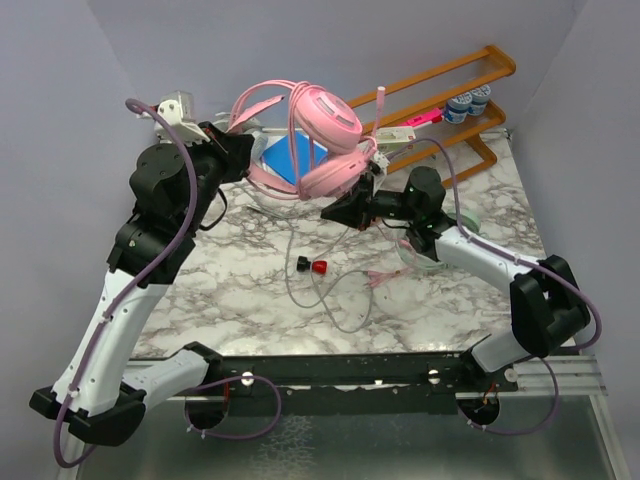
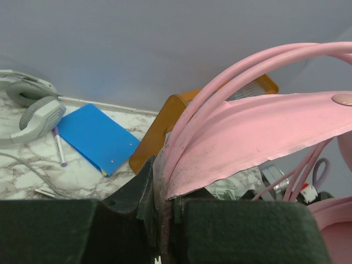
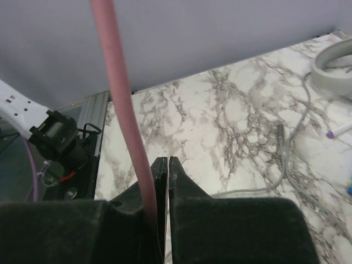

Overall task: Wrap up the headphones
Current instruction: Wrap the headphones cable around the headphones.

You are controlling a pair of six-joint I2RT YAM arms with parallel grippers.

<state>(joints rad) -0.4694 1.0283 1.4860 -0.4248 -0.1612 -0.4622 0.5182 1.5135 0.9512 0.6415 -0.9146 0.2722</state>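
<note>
Over the table at twelve o'clock, the pink headphones hang with left fingers clamped on their headband and right fingers pinching the cable; winding appears already under way.

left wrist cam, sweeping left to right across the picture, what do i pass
silver-grey headphones → blue folder → orange rack → pink headphones
</note>
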